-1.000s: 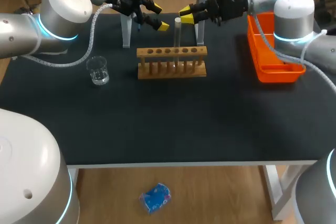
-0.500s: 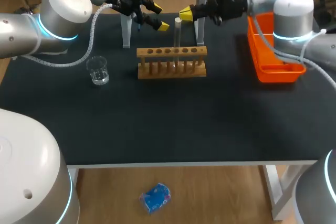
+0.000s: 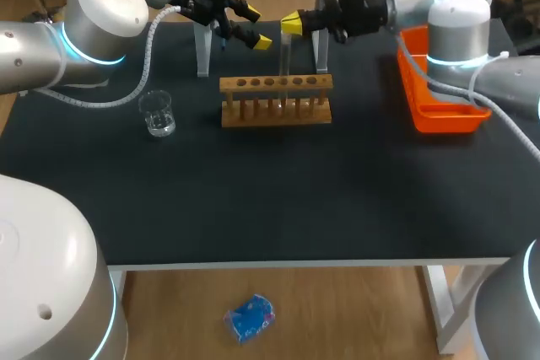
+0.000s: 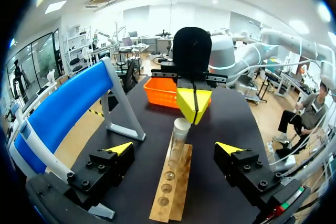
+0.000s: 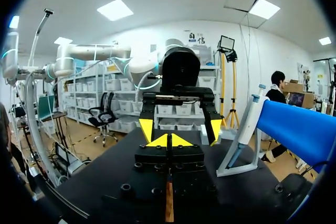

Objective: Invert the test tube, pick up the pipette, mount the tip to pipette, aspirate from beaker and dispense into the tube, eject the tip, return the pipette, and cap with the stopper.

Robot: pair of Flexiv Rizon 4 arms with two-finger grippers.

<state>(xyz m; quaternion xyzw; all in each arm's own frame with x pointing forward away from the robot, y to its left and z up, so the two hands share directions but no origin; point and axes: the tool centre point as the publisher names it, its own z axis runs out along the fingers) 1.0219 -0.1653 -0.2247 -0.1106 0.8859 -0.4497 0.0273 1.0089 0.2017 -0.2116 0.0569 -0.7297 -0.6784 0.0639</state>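
R gripper (image 3: 291, 23) closed (tips meet) — at tube (image 3: 285, 61) top.

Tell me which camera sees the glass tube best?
The left wrist view: the test tube stands close and large, upright in the wooden rack. The head view shows it small and faint. The right wrist view does not clearly show it.

The left arm (image 3: 101, 6) and right arm (image 3: 456, 23) are rounded, silver-white, with glowing blue joint rings and pale cables, while the left gripper (image 3: 256, 27) and right gripper (image 3: 291, 22) are black, screw-studded and yellow-tipped.
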